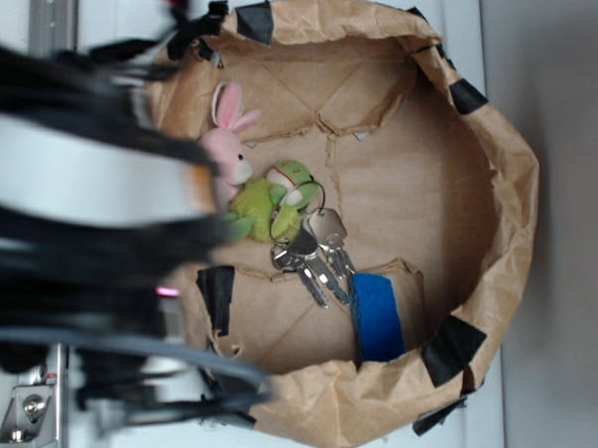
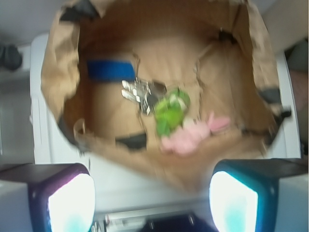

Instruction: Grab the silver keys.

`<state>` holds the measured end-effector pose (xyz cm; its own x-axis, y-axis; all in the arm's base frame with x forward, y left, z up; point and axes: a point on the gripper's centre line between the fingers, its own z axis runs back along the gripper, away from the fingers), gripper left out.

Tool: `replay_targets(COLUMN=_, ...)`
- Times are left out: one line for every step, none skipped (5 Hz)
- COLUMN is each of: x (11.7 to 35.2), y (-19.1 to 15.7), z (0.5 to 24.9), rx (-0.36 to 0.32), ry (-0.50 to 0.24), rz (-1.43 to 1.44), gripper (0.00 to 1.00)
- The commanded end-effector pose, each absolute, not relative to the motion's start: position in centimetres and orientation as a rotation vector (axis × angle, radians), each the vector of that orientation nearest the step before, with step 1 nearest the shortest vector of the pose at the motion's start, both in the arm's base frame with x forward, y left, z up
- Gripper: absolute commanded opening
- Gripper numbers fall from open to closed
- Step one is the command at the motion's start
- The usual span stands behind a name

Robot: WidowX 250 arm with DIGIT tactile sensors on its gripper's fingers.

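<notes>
— While the small bunch of shiny silver metal keys (image 1: 313, 254) lies flat on the floor of the crumpled brown paper tub (image 1: 509, 193), which step is this?

— The approach, I judge. The keys touch the green plush toy (image 1: 270, 205) on one side, with the blue rectangular patch (image 1: 376, 317) just beside them on the other. A pink plush rabbit (image 1: 226, 141) sits beyond the green toy.

— And the gripper (image 2: 152, 198)?

— Spread apart and empty, well above the keys. Next it should centre over them, away from the green toy, then descend and close.
</notes>
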<state>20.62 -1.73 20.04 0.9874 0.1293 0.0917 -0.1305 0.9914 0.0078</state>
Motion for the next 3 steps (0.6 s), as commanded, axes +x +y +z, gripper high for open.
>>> replay_targets(x=25.0, y=1.4, z=17.1, rx=-0.11, ry=-0.132, rz=0.303, gripper=1.0)
replay_targets(x=25.4, y=2.5, z=13.7, rx=-0.139, ry=-0.132, rz=0.362, gripper=1.0)
replay_targets(x=25.0, y=3.5, z=10.6, rx=-0.101, ry=-0.136, rz=0.379, gripper=1.0)
